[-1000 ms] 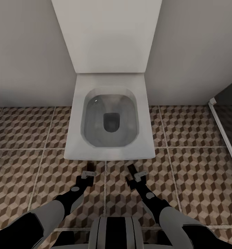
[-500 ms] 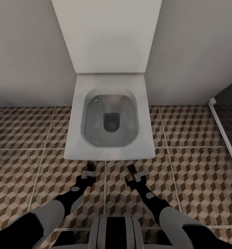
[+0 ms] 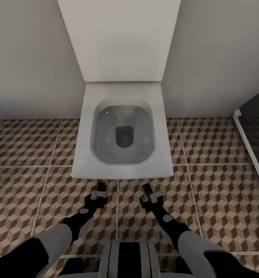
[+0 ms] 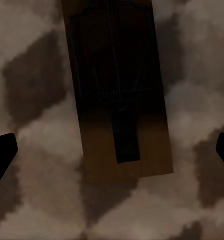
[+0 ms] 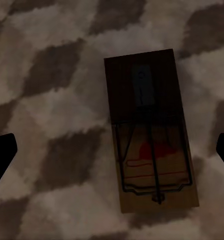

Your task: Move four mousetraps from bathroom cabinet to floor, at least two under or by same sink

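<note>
Mousetraps: two in view, both flat on the bathroom floor (image 3: 207, 185), cube-pattern tiles, pale grout. White toilet (image 3: 122, 135) is biggest thing, square bowl, lid up against grey wall (image 3: 29, 58); shower edge with white frame (image 3: 251, 150) at far right of head view. Robot trunk (image 3: 127, 260) at bottom centre, both arms reaching down toward floor just in front of toilet rim.

Left gripper (image 3: 99, 195) low over the floor, fingers spread wide, holding nothing; left mousetrap (image 3: 100, 186) just past its tip, near toilet front edge. Left wrist view: that trap (image 4: 117, 90) lies between the dark fingertips (image 4: 1, 152), not touched, blurred.

Right gripper (image 3: 152, 197) also spread apart, empty. Right mousetrap (image 3: 147, 189) beside its tip. Right wrist view: trap (image 5: 151, 130) on tile, wire bar and red print visible, clear of fingertips (image 5: 2, 150).
</note>
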`<state>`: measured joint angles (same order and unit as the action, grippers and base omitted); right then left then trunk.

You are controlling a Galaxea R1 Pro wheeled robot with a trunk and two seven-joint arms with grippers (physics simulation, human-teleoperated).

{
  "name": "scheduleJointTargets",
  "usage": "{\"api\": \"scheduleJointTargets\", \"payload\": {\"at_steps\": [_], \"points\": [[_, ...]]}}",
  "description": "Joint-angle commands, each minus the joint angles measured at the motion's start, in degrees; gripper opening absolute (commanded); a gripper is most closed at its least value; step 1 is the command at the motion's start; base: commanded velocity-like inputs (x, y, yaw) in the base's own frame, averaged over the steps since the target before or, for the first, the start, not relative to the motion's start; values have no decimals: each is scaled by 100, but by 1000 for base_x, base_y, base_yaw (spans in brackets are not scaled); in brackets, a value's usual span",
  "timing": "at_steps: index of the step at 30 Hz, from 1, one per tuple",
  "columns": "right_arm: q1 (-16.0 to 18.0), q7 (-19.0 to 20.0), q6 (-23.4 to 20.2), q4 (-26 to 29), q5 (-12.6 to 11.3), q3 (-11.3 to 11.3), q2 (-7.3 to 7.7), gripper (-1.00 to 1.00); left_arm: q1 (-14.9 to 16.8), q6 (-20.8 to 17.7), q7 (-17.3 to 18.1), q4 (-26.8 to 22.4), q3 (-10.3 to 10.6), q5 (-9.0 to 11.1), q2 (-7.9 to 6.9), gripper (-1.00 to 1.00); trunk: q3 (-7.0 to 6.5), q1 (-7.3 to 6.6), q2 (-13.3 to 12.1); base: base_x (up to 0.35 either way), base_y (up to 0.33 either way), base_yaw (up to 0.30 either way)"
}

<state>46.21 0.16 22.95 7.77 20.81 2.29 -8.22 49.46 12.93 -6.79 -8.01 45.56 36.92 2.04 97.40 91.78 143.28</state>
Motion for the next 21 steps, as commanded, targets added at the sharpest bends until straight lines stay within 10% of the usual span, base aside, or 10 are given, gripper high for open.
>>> {"api": "scheduleJointTargets", "payload": {"at_steps": [1,21], "points": [[2,2,17,-4,30,26,0,100,2,17,-32,1,49,26,2,100,2,-1,1,0,0,0],[2,2,17,-4,29,26,-1,100,2,16,-33,1,49,26,2,100,2,-1,1,-207,0,0]]}}
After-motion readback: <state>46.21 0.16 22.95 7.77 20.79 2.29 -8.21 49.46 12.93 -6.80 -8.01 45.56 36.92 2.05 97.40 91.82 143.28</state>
